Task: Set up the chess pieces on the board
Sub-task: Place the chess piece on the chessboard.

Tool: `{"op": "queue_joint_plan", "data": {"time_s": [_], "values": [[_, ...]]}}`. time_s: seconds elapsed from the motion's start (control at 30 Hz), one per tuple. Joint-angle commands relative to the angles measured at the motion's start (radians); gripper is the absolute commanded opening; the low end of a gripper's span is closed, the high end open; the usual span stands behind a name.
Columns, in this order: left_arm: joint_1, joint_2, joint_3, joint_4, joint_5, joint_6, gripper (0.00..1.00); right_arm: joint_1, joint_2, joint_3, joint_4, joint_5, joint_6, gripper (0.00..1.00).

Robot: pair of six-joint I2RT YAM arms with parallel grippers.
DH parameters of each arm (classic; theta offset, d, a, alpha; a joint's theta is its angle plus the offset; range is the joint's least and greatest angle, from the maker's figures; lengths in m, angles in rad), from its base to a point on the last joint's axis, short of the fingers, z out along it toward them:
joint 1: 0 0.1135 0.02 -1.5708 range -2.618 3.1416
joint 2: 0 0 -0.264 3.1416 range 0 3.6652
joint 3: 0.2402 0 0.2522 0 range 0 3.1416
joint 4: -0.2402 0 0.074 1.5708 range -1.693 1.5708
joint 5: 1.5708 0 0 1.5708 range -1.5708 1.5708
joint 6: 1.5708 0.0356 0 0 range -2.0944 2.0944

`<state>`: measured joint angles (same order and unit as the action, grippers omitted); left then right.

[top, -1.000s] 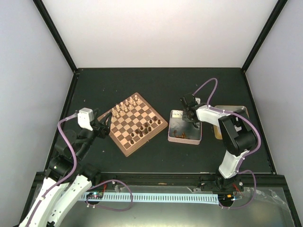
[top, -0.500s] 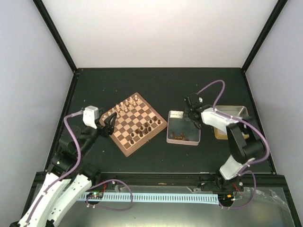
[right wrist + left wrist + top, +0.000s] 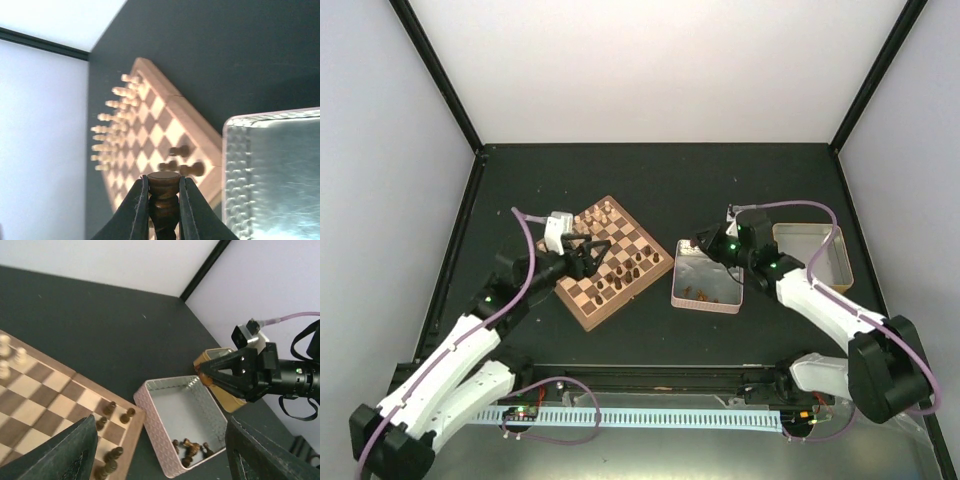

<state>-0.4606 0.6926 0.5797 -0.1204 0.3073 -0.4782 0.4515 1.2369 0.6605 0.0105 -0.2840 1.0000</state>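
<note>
The right fingers [image 3: 140,202] were clenched on a dark brown chess piece [image 3: 164,191], gripping it just under its flat round top. In the overhead view they hung above the upper-left corner of the silvery tin [image 3: 720,281], right of the frame's centre. The left fingers [image 3: 70,452] stood spread wide with nothing between them. From above they were over the left part of the chessboard [image 3: 620,250], which lay turned at an angle on the dark desk [image 3: 650,180], left of centre.

On the board, cream pieces [image 3: 588,222] lined the upper-left edge. A handful of dark pieces [image 3: 625,272] stood near the lower-right edge, the side closest to the tin. More dark pieces [image 3: 190,449] lay heaped in one corner of the tin, at the bottom middle of the left wrist view. A tan tray [image 3: 817,250] sat just right of the tin, toward the right side of the overhead view, with the right arm crossing its lower-left corner.
</note>
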Motion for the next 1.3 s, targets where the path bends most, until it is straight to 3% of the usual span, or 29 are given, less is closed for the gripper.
{"op": "queue_joint_plan", "data": {"time_s": [0.0,0.3,0.53,0.9,1.27], "values": [[-0.03,0.072,0.006,0.145,0.097,-0.104,0.72,0.005,-0.051,-0.018,0.103,-0.11,0.102,0.1],[-0.196,0.263,0.026,0.396,0.099,-0.206,0.75,0.113,-0.074,-0.092,0.444,-0.188,0.37,0.11],[-0.238,0.351,0.048,0.47,0.114,-0.295,0.74,0.179,-0.055,-0.084,0.631,-0.238,0.431,0.11],[-0.237,0.37,0.069,0.53,0.174,-0.393,0.49,0.222,-0.049,-0.033,0.643,-0.265,0.353,0.11],[-0.236,0.372,0.086,0.519,0.218,-0.403,0.14,0.237,-0.061,-0.01,0.585,-0.262,0.223,0.11]]}}
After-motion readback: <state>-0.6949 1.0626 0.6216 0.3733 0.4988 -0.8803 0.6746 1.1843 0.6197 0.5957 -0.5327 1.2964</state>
